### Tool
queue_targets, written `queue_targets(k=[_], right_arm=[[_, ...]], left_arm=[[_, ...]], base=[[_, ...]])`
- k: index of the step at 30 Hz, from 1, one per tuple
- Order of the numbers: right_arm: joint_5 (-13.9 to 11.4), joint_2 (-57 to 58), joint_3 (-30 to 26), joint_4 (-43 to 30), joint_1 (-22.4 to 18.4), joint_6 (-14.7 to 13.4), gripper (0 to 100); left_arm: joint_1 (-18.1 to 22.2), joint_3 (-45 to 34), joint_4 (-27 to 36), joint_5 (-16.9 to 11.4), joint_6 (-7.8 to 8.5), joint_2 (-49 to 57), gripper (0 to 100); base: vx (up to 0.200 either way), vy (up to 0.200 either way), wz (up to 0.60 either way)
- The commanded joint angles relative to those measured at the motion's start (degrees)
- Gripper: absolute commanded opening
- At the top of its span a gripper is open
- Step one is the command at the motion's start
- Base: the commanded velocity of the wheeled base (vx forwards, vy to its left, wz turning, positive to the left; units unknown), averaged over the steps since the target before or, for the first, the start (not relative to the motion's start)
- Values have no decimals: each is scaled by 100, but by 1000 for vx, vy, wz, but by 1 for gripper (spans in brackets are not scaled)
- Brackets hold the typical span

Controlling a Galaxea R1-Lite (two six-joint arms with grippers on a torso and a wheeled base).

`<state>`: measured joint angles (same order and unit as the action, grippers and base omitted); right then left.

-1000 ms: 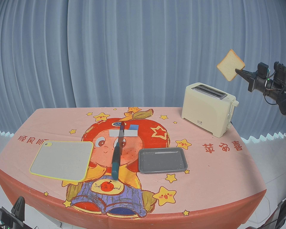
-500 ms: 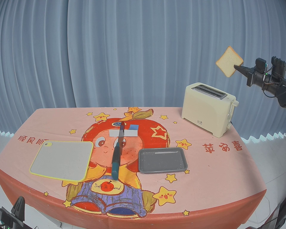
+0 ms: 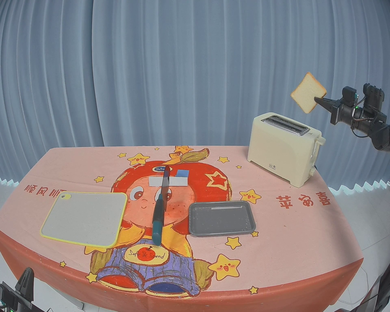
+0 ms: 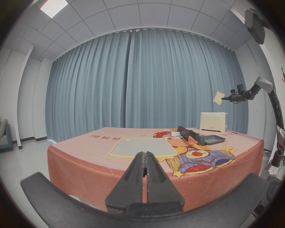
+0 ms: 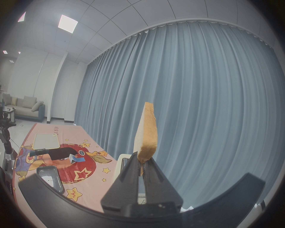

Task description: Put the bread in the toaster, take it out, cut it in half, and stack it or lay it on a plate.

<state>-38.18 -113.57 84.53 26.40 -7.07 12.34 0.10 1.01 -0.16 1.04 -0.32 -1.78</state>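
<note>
The right gripper pinches a slice of bread by one corner, in the air above the right end of the cream toaster. The left gripper, fingers pressed together and empty, sits low before the table's front edge.

lab-like room with panel ceiling, curtain, sofa.

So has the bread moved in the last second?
Yes. The bread, held in the right end effector, has shifted slightly left, closer to being over the toaster, which has stayed put.
</note>
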Motion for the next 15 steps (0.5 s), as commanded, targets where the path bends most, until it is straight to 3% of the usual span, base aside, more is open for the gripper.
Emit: queue_targets(k=[1,15], right_arm=[[39,-157,-86,23,83,14,0],[83,-517,64,40,136,93,0]], left_arm=[[-1,-101,-2,2,-3,-7,0],[-1,-101,-2,2,-3,-7,0]], base=[[0,0,0],[0,0,0]])
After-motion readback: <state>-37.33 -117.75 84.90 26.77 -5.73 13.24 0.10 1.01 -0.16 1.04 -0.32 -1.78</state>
